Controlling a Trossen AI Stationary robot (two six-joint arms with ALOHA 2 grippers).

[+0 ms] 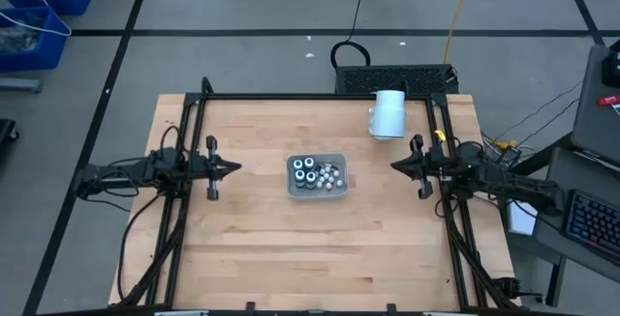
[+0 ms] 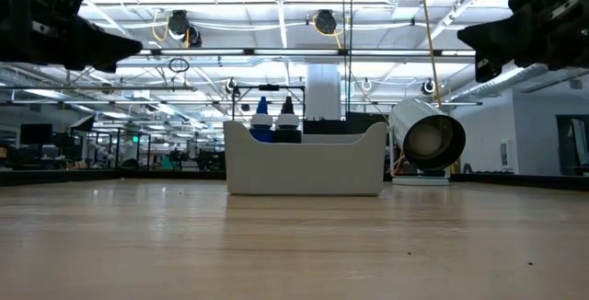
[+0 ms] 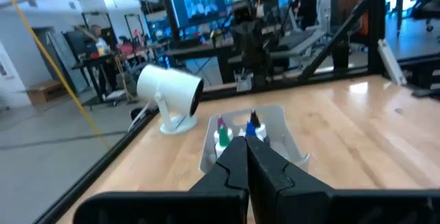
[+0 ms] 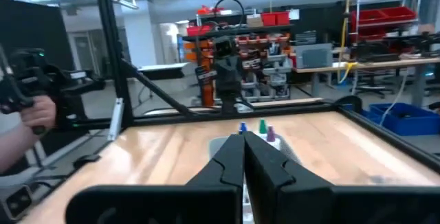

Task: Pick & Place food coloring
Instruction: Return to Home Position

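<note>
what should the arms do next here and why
Probably just park both arms at home; I see nothing loose to grasp. The food coloring bottles sit inside the gray bin, and the left gripper and right gripper hang clear on either side of it, fingers shut and empty.

Food coloring bottles (image 1: 312, 173) inside grey tray (image 1: 293, 191), midway between left gripper (image 1: 235, 169) and right gripper (image 1: 395, 165).

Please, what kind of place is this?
Likely a robotics lab or workshop: a wooden table under the left gripper and right gripper, red storage bins on shelves, screens behind.
</note>
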